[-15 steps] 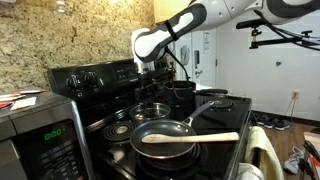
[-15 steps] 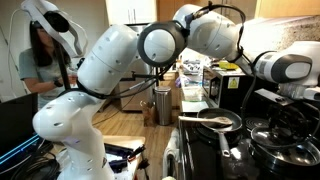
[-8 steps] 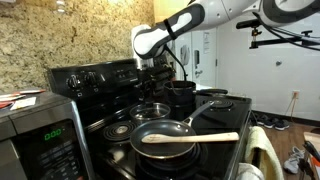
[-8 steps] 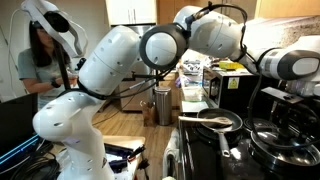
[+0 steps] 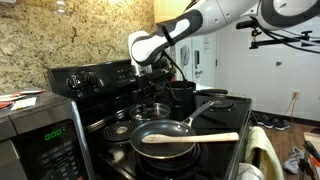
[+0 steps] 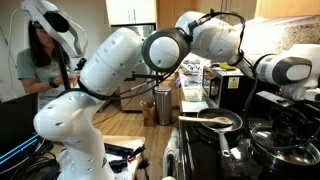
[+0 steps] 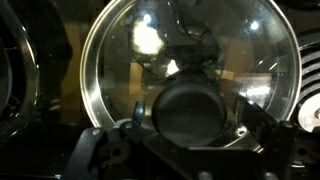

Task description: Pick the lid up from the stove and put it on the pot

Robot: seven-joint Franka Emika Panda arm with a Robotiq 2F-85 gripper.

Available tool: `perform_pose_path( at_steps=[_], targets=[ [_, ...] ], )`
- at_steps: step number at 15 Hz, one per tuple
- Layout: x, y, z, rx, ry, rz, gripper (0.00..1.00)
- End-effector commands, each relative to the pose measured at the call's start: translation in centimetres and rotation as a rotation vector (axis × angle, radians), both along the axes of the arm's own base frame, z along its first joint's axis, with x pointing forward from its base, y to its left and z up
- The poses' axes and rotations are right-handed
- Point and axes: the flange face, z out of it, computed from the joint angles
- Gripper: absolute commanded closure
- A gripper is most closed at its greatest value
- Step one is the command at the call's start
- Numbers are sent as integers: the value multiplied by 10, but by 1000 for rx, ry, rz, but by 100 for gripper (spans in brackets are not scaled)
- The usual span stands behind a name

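wrist view looks straight down past the gripper (image 7: pixel 188 128), whose jaws stand spread to either side of the dark knob (image 7: pixel 190 105) at the middle of the lid (image 7: pixel 135 50); nothing is held. the lid lies flat between the rear burners of the stove (image 5: pixel 95 80). the pot (image 5: pixel 181 94) stands just beside the lid, uncovered. the frying pan (image 5: pixel 165 135) with a wooden spatula (image 5: pixel 195 138) sits in front, its handle reaching toward the pot.

the likeliest trouble, as i judge it, is the grip itself. the knob is smooth and rounded, so jaws that close too high or off centre could squeeze it out and leave the lid behind. a push before the jaws close could send the glass skating over the slick cooktop. held by the knob alone, the lid may also hang tilted. a low rim could then clip the pot's edge, jar the pot, or land askew. a drop from any height risks cracked glass.
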Motion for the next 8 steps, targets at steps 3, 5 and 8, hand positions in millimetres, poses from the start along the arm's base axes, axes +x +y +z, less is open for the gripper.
perform_pose_path(
  at_steps=[3,5,8],
  targets=[
    [-1,3,-1,-26,5,-26,0],
    [-1,3,-1,-25,5,-37,0],
    [-1,4,-2,-17,6,-61,0]
  ],
)
